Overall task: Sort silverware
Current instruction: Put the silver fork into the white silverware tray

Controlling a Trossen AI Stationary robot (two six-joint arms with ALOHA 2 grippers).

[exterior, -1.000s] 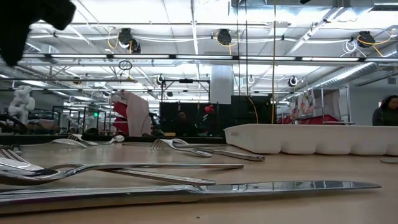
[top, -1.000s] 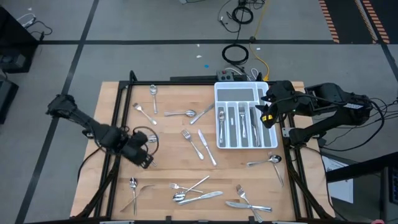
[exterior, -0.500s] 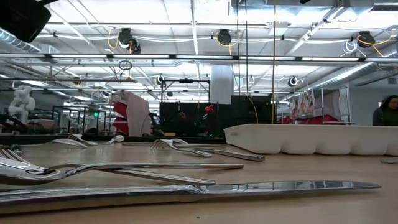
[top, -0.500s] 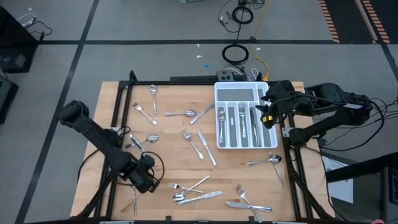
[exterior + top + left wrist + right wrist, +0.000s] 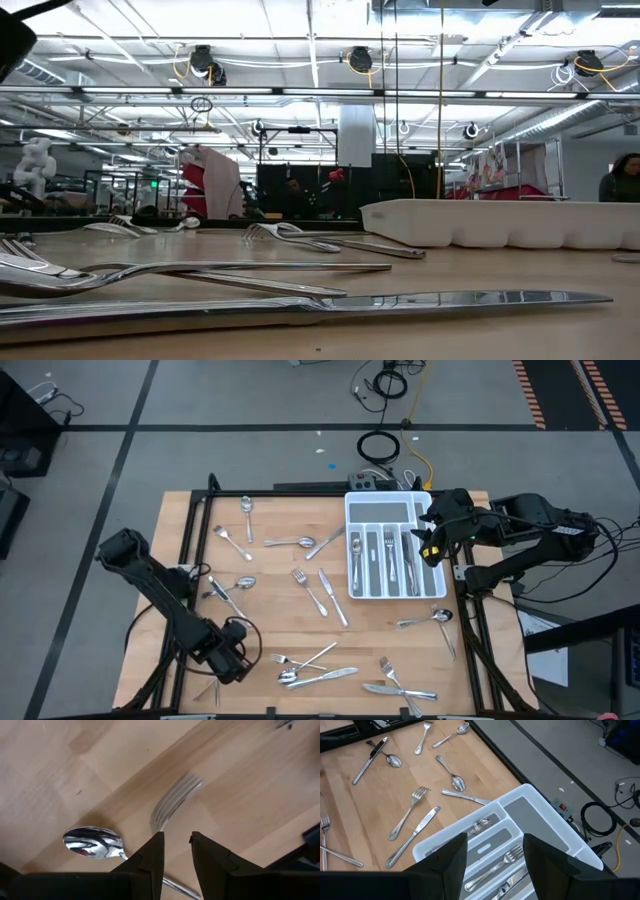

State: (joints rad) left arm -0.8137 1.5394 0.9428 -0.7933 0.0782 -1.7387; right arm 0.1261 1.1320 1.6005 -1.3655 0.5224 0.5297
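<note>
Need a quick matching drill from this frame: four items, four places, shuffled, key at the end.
Items:
1. left claw
2. right claw
3. white tray
4. power strip

Places:
A. over the tray's right edge
B. just beyond the table's far edge
C. table's right half, cutlery inside
D. low over a fork and spoon, near-left corner

Pairs: 1-D, 2-A, 3-C, 4-B

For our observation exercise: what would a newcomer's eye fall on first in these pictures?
First, the silverware scattered across the wooden table, beside a white cutlery tray already holding a few pieces. Next, the left gripper low at the table's near-left corner, jaws open over a fork, while the right gripper hovers above the tray.
</note>
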